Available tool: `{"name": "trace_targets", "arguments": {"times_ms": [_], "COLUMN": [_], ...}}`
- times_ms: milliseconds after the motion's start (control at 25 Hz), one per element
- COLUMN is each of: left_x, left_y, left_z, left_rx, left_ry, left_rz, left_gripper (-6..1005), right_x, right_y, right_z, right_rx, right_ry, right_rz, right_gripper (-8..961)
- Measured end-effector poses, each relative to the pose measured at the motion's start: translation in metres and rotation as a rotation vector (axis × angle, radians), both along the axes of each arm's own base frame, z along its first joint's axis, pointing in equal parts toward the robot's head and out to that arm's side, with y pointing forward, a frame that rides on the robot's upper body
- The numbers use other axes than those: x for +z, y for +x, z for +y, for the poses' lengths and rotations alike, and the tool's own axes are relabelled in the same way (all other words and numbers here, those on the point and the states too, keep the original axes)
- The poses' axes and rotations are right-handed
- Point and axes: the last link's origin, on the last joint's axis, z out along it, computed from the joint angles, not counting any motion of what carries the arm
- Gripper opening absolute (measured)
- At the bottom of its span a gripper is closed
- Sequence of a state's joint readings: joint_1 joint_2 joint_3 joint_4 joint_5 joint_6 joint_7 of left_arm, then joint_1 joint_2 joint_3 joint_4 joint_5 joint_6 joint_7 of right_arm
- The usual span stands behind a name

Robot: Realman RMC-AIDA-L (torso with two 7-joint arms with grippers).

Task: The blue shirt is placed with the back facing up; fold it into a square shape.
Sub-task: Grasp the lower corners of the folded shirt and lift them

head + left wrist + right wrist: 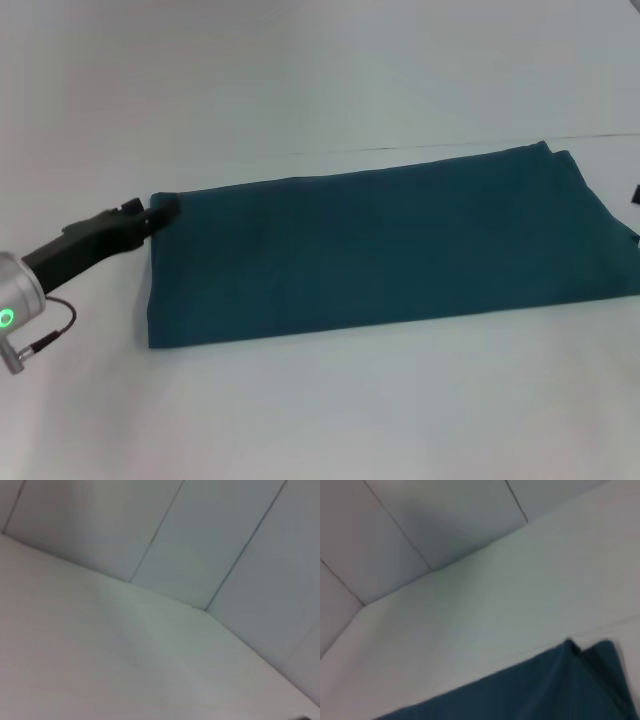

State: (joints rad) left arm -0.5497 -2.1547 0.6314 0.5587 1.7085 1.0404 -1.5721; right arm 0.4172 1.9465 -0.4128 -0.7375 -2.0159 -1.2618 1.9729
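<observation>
Across worktop (330, 410) centre: shirt (380, 250) lies flat, folded into long band, plain side up, running from 9 o'clock to 3 o'clock, right end past picture edge. Left gripper (163, 212) at 9 o'clock, fingers at shirt's far-left corner; whether pinching cloth, cannot tell. Right gripper barely visible at 3 o'clock edge, fingers unseen. Right wrist view shows shirt's folded corner (570, 680).

Count: one blue shirt (380, 245), the only cloth in the head view, lying as a single long folded band; the right wrist view shows one corner of it (560, 685). One white surface (320, 410) beneath it. One arm visible, the left, with one left gripper (160, 213) at the band's left end. One green indicator light (6, 319) lit on that arm's wrist.
</observation>
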Motion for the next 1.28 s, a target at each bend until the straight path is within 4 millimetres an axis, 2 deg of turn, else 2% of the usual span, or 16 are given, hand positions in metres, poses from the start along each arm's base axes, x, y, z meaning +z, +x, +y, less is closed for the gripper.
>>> {"name": "trace_targets", "arguments": {"times_ms": [240,640,1080,1280], "left_x": [-0.003,-0.006,0.002,0.004], "left_y": [-0.009,-0.024,-0.025,-0.032], "left_z": [-0.012,-0.021,-0.031,-0.035], "left_rx": [0.012,0.066,0.07,0.103], "left_ry": [-0.077,-0.133,-0.252,-0.301], "left_rz": [0.044,0.091,0.112,0.153], "left_gripper": [665,664,665,666], "right_x": [0.001,0.021,0.025,0.027], "right_y": [0.007,0.023,0.027,0.028], "right_z": [-0.017,-0.031,-0.028,-0.027], "right_rx": [-0.05,-0.159,-0.224,-0.23], "right_ry": [-0.116,-0.134,-0.162,-0.15], "right_rz": [0.038,0.051,0.034,0.033], "right_gripper": [782,776,776,776]}}
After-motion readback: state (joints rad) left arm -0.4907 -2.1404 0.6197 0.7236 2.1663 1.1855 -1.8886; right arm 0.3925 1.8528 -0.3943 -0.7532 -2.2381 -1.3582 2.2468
